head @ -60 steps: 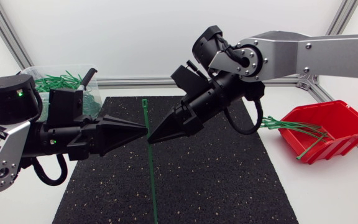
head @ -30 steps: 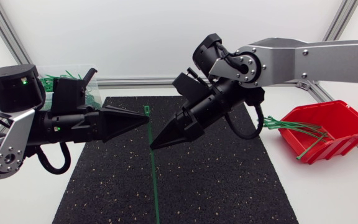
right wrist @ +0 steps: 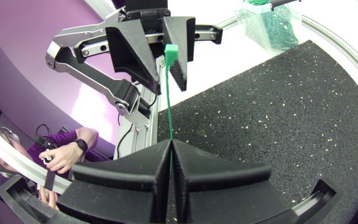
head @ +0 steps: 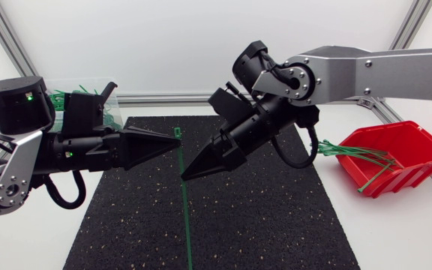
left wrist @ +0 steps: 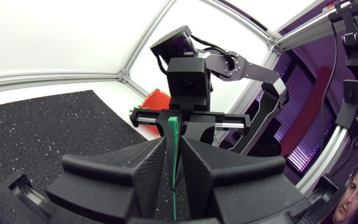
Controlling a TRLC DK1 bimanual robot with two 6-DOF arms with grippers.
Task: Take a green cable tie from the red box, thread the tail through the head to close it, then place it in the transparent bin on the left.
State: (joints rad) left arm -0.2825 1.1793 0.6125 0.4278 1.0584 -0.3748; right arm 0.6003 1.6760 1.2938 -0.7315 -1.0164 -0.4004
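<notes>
A green cable tie (head: 182, 196) hangs upright over the black mat, head up, its tail reaching down out of the head view. My right gripper (head: 185, 176) is shut on its strap; in the right wrist view the tie (right wrist: 168, 93) rises from my right gripper (right wrist: 169, 143). My left gripper (head: 178, 143) sits just under the head, higher than the right. Its fingers stand narrowly apart with the tie (left wrist: 174, 134) in the slit. The red box (head: 396, 154) with several green ties (head: 351, 152) is at the right. The transparent bin (head: 81, 105) is at the back left.
A black speckled mat (head: 238, 225) covers the table's middle under both grippers. The bin (right wrist: 272, 25) holds several green ties. Aluminium frame rails (head: 156, 98) run along the table's back edge and corners.
My left gripper has risen along the tie toward its head. My right gripper has dropped a little and tilted steeper, so the two tips no longer meet. The tie has stayed upright.
</notes>
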